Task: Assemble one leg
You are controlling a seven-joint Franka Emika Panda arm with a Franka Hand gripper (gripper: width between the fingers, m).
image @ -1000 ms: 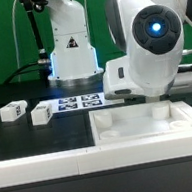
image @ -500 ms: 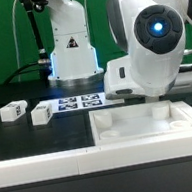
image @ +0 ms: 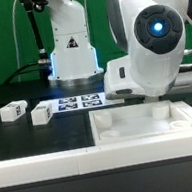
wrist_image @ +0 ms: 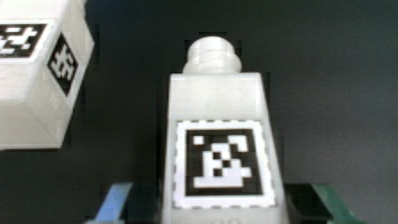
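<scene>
In the wrist view a white leg lies on the black table, with a black-and-white tag on its face and a round peg at its far end. My gripper has closed on the leg's near end. One fingertip shows on each side. In the exterior view the arm's big white wrist hides the gripper and this leg.
A second tagged leg lies close beside the first. Two more small tagged blocks sit at the exterior view's left. The marker board lies by the robot base. The wide white rimmed piece is in front.
</scene>
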